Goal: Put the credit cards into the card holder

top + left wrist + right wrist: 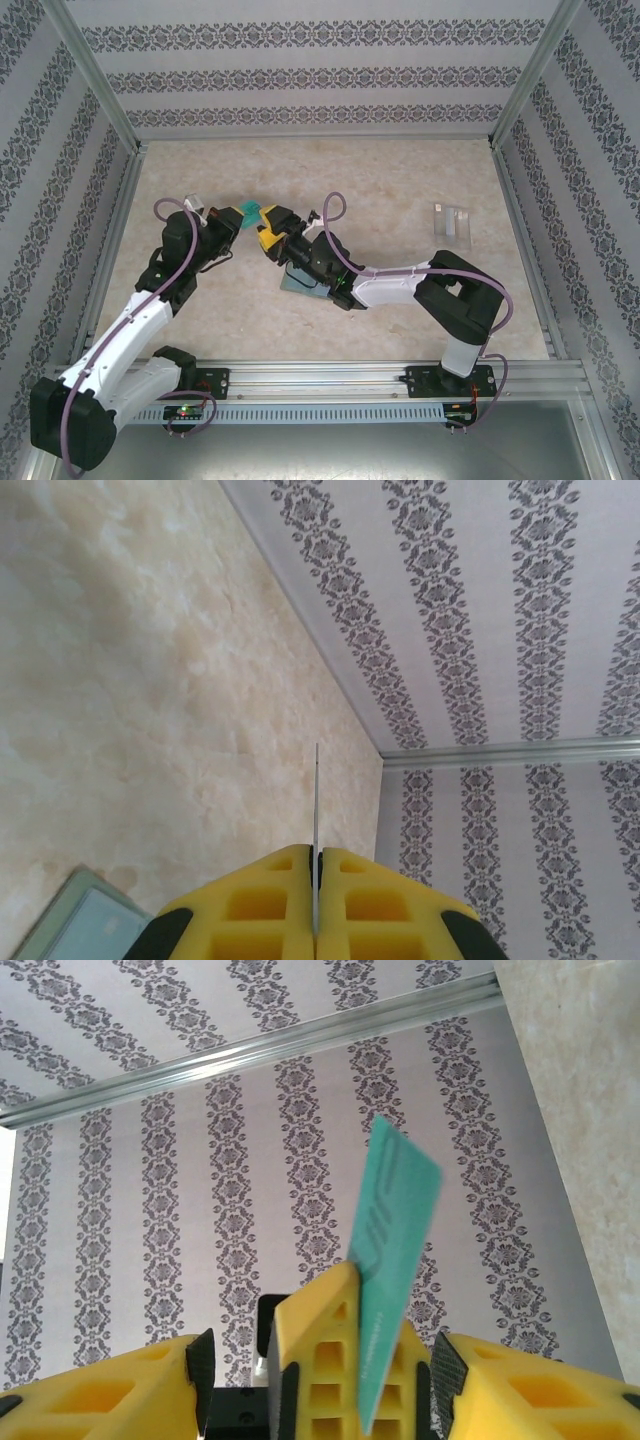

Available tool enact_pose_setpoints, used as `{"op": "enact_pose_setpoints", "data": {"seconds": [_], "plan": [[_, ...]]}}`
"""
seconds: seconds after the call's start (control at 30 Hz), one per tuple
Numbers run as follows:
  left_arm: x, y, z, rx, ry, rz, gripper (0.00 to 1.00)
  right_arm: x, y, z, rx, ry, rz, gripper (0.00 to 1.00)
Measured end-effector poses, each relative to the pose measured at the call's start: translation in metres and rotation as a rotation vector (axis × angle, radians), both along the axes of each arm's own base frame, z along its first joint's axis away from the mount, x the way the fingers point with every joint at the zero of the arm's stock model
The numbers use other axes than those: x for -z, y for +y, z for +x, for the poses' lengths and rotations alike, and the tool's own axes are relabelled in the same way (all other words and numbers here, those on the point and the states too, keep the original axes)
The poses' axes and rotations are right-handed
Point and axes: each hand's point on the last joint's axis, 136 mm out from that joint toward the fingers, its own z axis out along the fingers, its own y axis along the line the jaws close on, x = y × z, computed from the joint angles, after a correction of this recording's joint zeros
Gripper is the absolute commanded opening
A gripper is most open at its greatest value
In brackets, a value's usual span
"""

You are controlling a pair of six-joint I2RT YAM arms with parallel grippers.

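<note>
You see the left hand [315, 865] clamped on one credit card [317, 795], with the right hand [320, 1350] half-open astride it: a transfer step that needs a square grip before release.

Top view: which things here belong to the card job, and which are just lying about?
Job: teal card in the left gripper; pale cards on the table; card holder; right gripper, open.
Not part of it: patterned walls; metal frame.
</note>
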Motion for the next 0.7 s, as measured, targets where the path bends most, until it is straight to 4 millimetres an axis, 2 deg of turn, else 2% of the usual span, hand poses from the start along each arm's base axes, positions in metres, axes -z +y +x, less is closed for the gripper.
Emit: {"op": "enact_pose_setpoints", "data": {"seconds": [0.13, 0.27, 0.47, 0.57, 0.7], "plan": [[0.001, 0.003, 0.0, -0.014, -0.004, 0.003, 0.0, 0.003, 0.004, -0.004, -0.014, 0.022, 0.013, 0.56], [0.004, 0.003, -0.001, -0.015, 0.002, 0.0, 0.0, 0.012, 0.009, -0.002, -0.017, 0.042, 0.009, 0.36], [0.011, 0.002, -0.001, -0.018, 0.016, -0.022, 0.0, 0.01, 0.016, 0.004, -0.018, 0.042, 0.019, 0.32], [0.007, 0.001, -0.001, -0.015, 0.004, -0.036, 0.0, 0.008, 0.021, 0.007, -0.02, 0.035, 0.018, 0.2], [0.004, 0.0, 0.0, -0.016, -0.005, -0.052, 0.0, 0.008, 0.025, 0.012, -0.024, 0.031, 0.016, 0.17]]}}
